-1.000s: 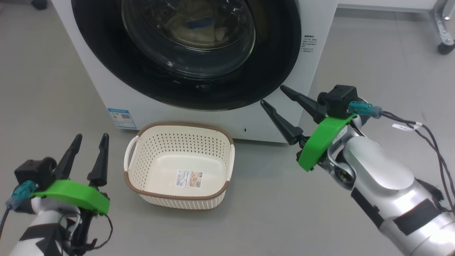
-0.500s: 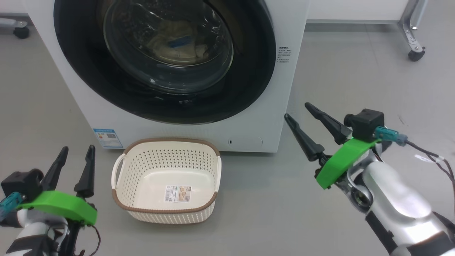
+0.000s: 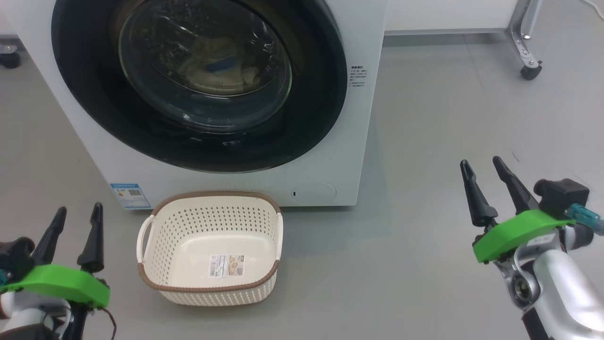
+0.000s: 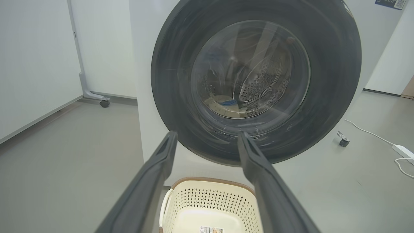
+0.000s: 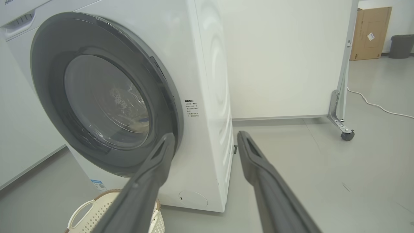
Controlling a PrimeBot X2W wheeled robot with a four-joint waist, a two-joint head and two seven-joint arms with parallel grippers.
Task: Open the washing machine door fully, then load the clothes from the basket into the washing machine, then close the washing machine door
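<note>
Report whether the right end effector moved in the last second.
Yes. The right end effector pulled away from the washing machine door, rightward, to over the floor.

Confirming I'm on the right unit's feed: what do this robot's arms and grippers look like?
The left gripper and right gripper each have two long, tapering black fingers on a bright green bracket. The right wrist carries a black camera block with a teal connector. The right forearm is glossy silver. A thin dark wire loops by the left wrist.
</note>
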